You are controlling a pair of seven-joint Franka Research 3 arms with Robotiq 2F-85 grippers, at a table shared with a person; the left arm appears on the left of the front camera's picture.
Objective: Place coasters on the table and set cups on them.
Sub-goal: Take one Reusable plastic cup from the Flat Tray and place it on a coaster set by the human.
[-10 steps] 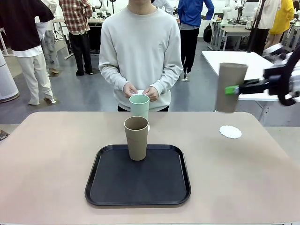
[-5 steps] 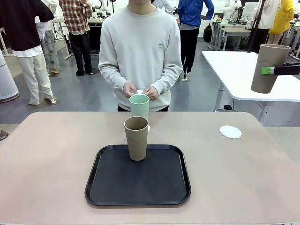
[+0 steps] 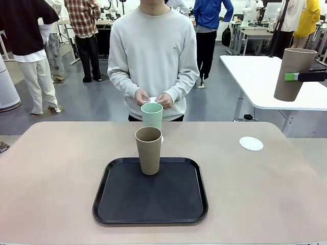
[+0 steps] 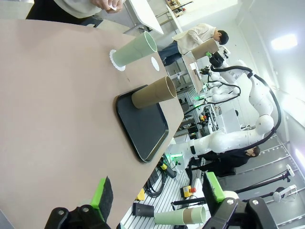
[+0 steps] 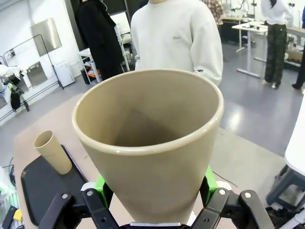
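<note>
Partly done: has mint cup [image 3: 152,116] on coaster [image 4: 113,58]; grips tan cup [image 3: 293,74] in right end effector [image 5: 155,191], left end effector [image 4: 157,193] wide; leaves bare coaster [image 3: 251,144], tray cup [image 3: 148,150] pending.

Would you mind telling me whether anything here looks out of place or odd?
One thing: the right gripper holds a tan cup high in the air at the far right, well away from the bare coaster it seems meant for. Nothing looks spilled or damaged.

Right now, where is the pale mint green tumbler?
Front view: the mint tumbler stands central, on a white doily, just beyond the black tray's tan tumbler.
</note>
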